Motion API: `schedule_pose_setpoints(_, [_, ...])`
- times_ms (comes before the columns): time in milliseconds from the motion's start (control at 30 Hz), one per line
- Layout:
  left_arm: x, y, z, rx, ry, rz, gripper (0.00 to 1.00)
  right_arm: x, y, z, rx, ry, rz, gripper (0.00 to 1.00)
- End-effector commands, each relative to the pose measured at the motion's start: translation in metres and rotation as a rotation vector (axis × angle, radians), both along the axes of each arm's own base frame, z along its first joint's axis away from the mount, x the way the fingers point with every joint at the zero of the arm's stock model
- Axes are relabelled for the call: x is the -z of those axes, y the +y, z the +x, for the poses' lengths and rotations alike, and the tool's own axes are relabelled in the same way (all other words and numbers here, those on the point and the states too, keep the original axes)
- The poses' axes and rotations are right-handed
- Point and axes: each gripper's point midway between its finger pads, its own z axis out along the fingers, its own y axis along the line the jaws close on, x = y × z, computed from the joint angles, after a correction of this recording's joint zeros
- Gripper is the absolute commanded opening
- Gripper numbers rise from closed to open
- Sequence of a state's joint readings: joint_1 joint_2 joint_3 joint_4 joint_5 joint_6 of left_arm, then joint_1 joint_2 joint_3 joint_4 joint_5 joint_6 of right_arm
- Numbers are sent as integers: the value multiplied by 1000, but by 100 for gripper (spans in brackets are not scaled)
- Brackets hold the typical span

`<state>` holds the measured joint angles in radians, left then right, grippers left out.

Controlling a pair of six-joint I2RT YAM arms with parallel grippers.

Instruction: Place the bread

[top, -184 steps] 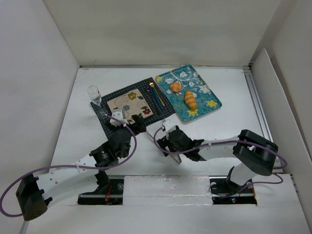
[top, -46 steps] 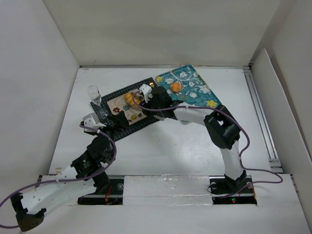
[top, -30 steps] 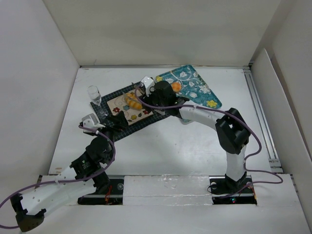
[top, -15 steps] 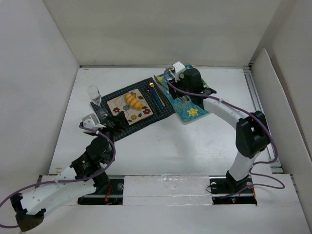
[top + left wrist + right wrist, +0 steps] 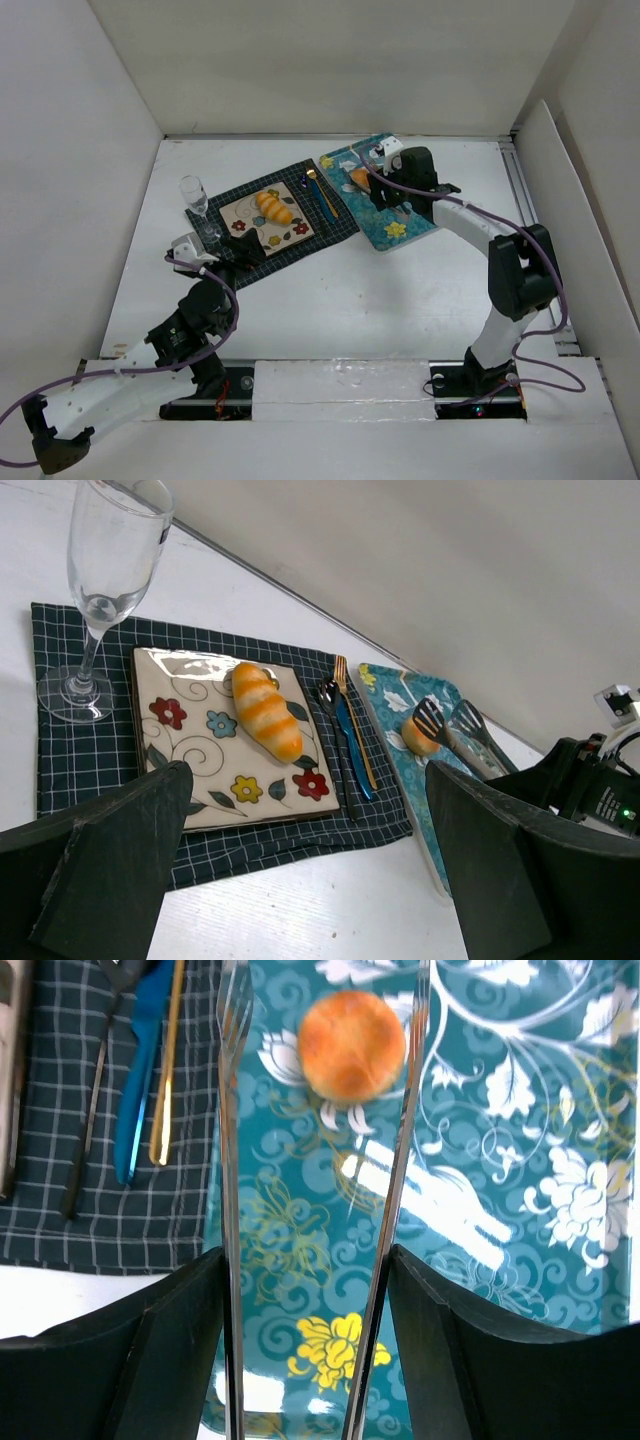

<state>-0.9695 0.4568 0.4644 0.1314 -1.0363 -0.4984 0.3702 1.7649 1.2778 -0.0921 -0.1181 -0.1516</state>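
Note:
A long striped bread (image 5: 273, 207) (image 5: 265, 710) lies on the floral square plate (image 5: 300, 235) (image 5: 180, 780). A round bread (image 5: 359, 178) (image 5: 351, 1044) (image 5: 416, 739) sits on the teal patterned tray (image 5: 422, 213) (image 5: 500, 1290). My right gripper (image 5: 387, 183) (image 5: 305, 1260) is shut on metal tongs (image 5: 231, 1160). The tong blades are spread, and their tips stand either side of the round bread without touching it. My left gripper (image 5: 236, 251) (image 5: 308, 780) stands open and holds nothing, at the near edge of the placemat.
A dark checked placemat (image 5: 335, 226) (image 5: 80, 770) carries the plate, a wine glass (image 5: 195, 195) (image 5: 105, 570) at its left and blue and gold cutlery (image 5: 322, 197) (image 5: 350, 730) at its right. White walls close in the table on three sides.
The right arm let go of the long bread on the plate, then swung right to the tray, over the round bread. The tong blades have spread a little. The left arm has drawn back to the left and risen a little.

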Motion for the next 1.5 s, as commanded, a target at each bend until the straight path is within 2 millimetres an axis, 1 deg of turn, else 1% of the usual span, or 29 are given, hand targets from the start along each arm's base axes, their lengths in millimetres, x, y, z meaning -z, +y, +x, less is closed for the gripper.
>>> schedule_pose_setpoints(0, [-1,-3,1,5,-11,-5,99,-3,8,7,-39,-41,44,69])
schedule_pose_setpoints(33, [-1,-3,1,7,-12,-4,99,-6,5,12,-31,-62,56,69])
schedule_pose_setpoints(100, [-1,-3,1,7,-11,-3,99,-1,2,16,-24,-59,56,69])
schedule_pose_setpoints(167, [-1,-4,1,7,-10,1,99,10,7,18,-47,-43,67,69])
schedule_pose_setpoints(200, [-1,-4,1,7,-10,1,99,8,8,19,-47,-50,70,69])
schedule_pose_setpoints(267, [-1,-4,1,8,-11,2,99,19,3,21,-33,-29,64,70])
schedule_pose_setpoints(367, [-1,-4,1,10,-9,4,99,25,-2,21,-10,-23,46,70])
schedule_pose_setpoints(633, [0,-4,1,10,-10,3,99,29,-10,24,21,-25,13,70])
schedule_pose_setpoints(667, [0,-4,1,8,-9,3,99,30,-14,25,30,-23,12,70])
schedule_pose_setpoints(867, [0,-4,1,13,-11,2,99,32,-16,26,40,-25,5,70])
schedule_pose_setpoints(1133, [0,-4,0,14,-14,-2,99,45,-18,28,35,6,4,70])
schedule_pose_setpoints(1233, [0,-4,1,16,-12,2,99,51,-15,26,25,18,12,66])
schedule_pose_setpoints(1267, [0,-4,0,16,-13,1,99,51,-14,26,23,17,16,61])
schedule_pose_setpoints(1333, [0,-5,1,18,-12,1,99,56,-12,24,11,30,24,57])
schedule_pose_setpoints(1400, [0,-5,1,18,-12,1,99,51,-12,22,7,20,28,49])
schedule_pose_setpoints(1433, [0,-5,1,18,-12,1,99,50,-13,21,9,19,28,49])
schedule_pose_setpoints(1467, [1,-5,1,18,-10,3,99,46,-12,21,8,9,33,47])
